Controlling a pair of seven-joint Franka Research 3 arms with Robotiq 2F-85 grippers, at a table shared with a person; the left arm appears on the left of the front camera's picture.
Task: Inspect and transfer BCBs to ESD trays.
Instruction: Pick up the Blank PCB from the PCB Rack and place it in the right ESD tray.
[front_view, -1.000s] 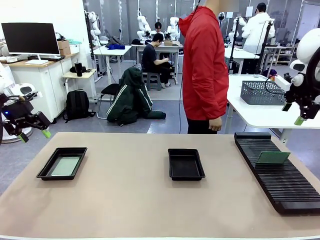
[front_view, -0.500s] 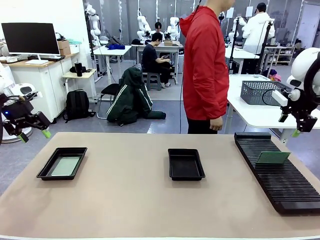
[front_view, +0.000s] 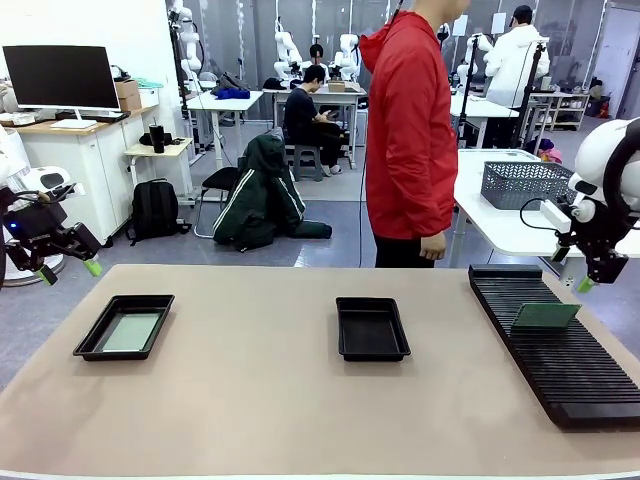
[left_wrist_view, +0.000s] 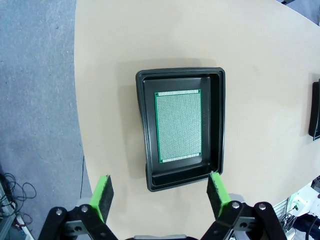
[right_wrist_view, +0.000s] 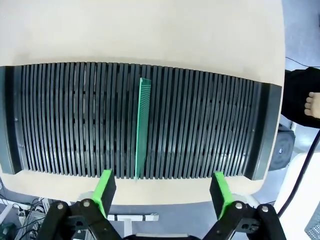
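My fixed front camera looks across the tan table (front_view: 250, 410) from its near side, the long black ribbed plastic rack (front_view: 555, 345) at its right. My right wrist camera stares straight down on that rack from fairly close. My left wrist camera looks down well left of the rack, on a shallow black plastic tray (left_wrist_view: 142, 125); the front view, farther off, shares both spots.

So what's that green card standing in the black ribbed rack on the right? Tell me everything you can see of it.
It is a thin, flat, rectangular green board with fine rows of holes on its face, and it looks like stiff circuit-board material. It stands roughly upright on a long edge in one slot of the black slotted rack, about midway along it. From above, it shows as a narrow green strip along the ribs. Only the rack touches it.
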